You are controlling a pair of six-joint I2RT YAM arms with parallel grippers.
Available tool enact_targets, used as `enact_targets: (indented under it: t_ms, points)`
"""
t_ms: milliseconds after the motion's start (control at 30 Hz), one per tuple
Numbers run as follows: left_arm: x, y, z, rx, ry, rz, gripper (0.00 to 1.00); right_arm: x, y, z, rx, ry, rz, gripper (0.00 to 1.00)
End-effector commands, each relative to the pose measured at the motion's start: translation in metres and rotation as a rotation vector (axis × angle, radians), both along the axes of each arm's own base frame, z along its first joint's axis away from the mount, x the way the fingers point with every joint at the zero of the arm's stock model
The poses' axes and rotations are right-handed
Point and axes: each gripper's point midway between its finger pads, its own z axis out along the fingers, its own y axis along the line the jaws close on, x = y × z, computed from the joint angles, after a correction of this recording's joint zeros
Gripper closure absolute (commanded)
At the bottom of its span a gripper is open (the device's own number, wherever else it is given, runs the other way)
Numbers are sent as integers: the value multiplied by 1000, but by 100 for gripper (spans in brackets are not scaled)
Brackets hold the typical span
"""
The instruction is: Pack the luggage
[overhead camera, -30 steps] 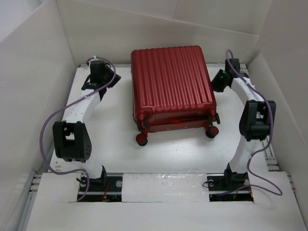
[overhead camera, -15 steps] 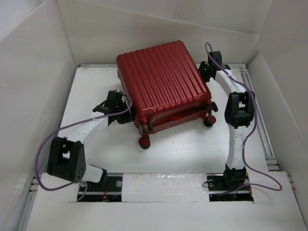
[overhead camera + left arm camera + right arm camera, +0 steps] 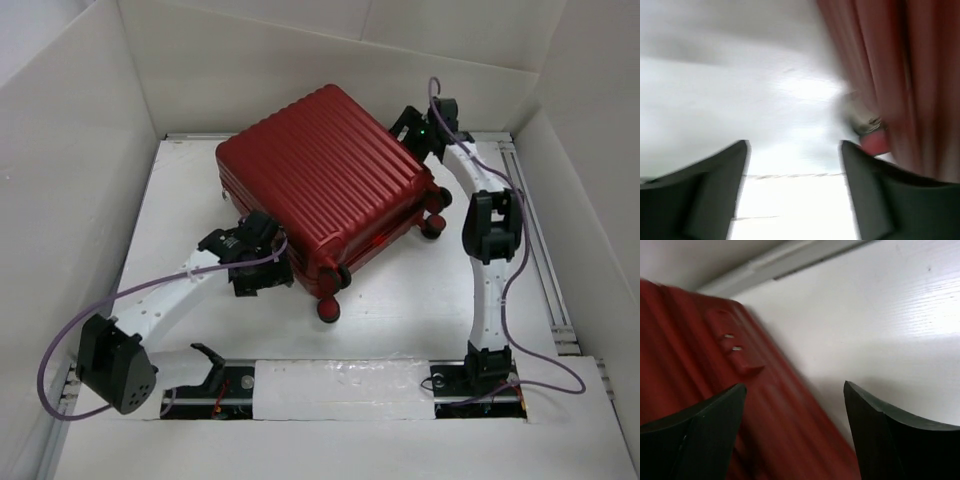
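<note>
1 luggage (image 3: 320,195): closed, lying flat, skewed diag. mid-table (image 3: 400,320), wheels (image 3: 328,311) facing near R.
L fingers (image 3: 715,190): apart, empty, just beside its near-L edge.
R fingers (image 3: 890,435): apart, empty, at its far-R corner.

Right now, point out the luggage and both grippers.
luggage (image 3: 320,185), top external view, ribbed shell's middle
left gripper (image 3: 794,146), left wrist view, midway between fingertips
right gripper (image 3: 794,385), right wrist view, midway between fingertips
</note>
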Motion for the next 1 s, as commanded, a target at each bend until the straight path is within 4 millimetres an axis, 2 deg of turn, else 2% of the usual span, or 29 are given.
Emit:
enact_targets:
  t_ms: [0, 33, 100, 133, 167, 200, 233, 267, 300, 333, 367, 400, 433, 467, 500, 533, 567, 600, 633, 667, 700, 733, 767, 800, 833, 867, 900, 933, 967]
  points:
    - [30, -8, 69, 58, -351, -280, 19, -57, 69, 180, 263, -219, 276, 13]
    - [28, 9, 75, 119, -369, -245, 15, -57, 57, 192, 273, -231, 261, 9]
    - [38, 31, 107, 175, -507, -170, 10, -57, 27, 214, 267, -249, 211, 5]
    - [44, 35, 143, 127, -647, -109, 7, -63, 18, 234, 265, -287, 201, 2]
    - [49, 39, 167, 107, -729, -63, 3, -67, 11, 246, 263, -310, 192, 0]
    - [57, 46, 193, 84, -811, -2, 0, -71, 5, 250, 253, -314, 187, 0]
    - [67, 53, 211, 66, -863, 57, 0, -72, -5, 251, 237, -322, 166, 0]
    - [82, 50, 226, 38, -903, 102, 0, -84, -8, 264, 219, -341, 156, 0]
    - [95, 50, 232, 34, -908, 140, 0, -92, -13, 264, 179, -343, 149, 0]
    - [107, 46, 259, 2, -953, 171, 0, -98, -14, 263, 143, -345, 121, 0]
    - [135, 36, 254, 4, -932, 182, 0, -107, -15, 238, 113, -288, 105, 3]
    - [151, 34, 262, -8, -938, 205, 1, -131, -18, 259, 85, -335, 92, 16]
    - [163, 24, 295, -98, -986, 173, 4, -146, -16, 255, 63, -333, 81, 30]
    - [202, 40, 290, -112, -968, 238, 9, -171, -27, 247, 30, -343, 17, 68]
    - [219, 50, 298, -132, -983, 247, 9, -188, -33, 240, 27, -325, -16, 86]
    - [230, 47, 332, -239, -1033, 223, 17, -204, -30, 239, 27, -339, -26, 97]
    - [268, 78, 317, -233, -1002, 286, 21, -217, -37, 233, 12, -341, -72, 100]
    - [283, 89, 323, -260, -1008, 315, 25, -235, -38, 199, -10, -281, -80, 100]
    - [300, 101, 324, -284, -1008, 342, 31, -265, -41, 208, -14, -303, -86, 100]
    - [312, 107, 344, -330, -1040, 349, 45, -283, -36, 196, -26, -272, -68, 100]
    - [350, 129, 307, -325, -966, 402, 52, -298, -36, 167, -49, -201, -61, 100]
    - [363, 134, 296, -353, -928, 405, 60, -315, -38, 159, -59, -183, -56, 100]
    - [376, 136, 293, -392, -935, 393, 62, -332, -37, 135, -72, -93, -43, 100]
    - [391, 141, 264, -437, -883, 407, 67, -343, -32, 119, -79, -49, -26, 100]
    - [400, 142, 254, -445, -883, 412, 73, -356, -31, 84, -94, 34, -17, 100]
    - [408, 148, 236, -436, -855, 428, 76, -364, -26, 73, -71, 71, -14, 100]
    - [423, 150, 211, -421, -824, 427, 76, -375, -21, 51, -79, 126, 5, 100]
    - [427, 154, 196, -422, -799, 431, 76, -376, -16, 47, -70, 128, 17, 100]
    - [433, 152, 191, -437, -812, 412, 76, -374, -12, 39, -76, 138, 13, 100]
